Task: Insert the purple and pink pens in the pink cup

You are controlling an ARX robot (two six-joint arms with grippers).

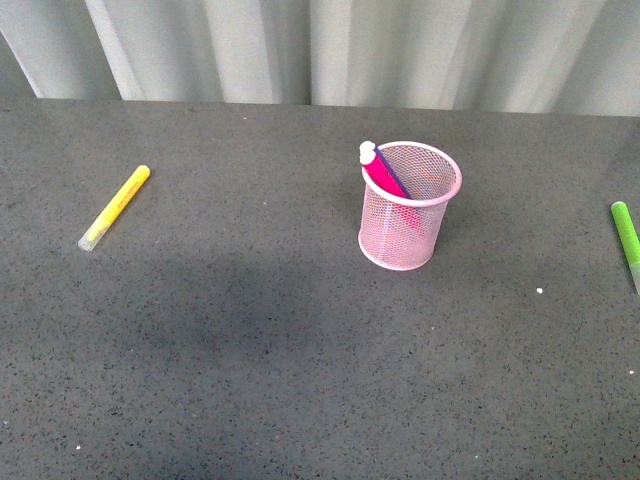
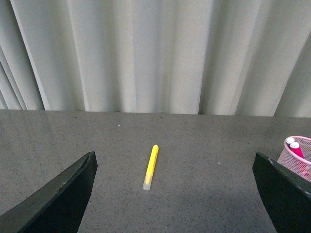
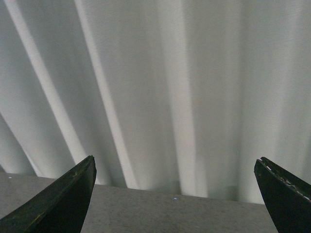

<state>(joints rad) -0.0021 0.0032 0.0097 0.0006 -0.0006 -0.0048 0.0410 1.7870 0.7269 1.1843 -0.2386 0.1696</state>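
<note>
The pink cup stands upright right of the table's middle. Inside it lean the pink pen and the purple pen, their white caps poking above the rim at its left side. Neither arm shows in the front view. In the left wrist view my left gripper is open with nothing between its fingers, and the pink cup with the pens' caps sits at the frame's right edge. My right gripper is open and empty, facing the curtain above the table's far edge.
A yellow pen lies on the table at the left, seen as the yellow pen between the left fingers' span. A green pen lies at the right edge. A pale pleated curtain backs the dark speckled table.
</note>
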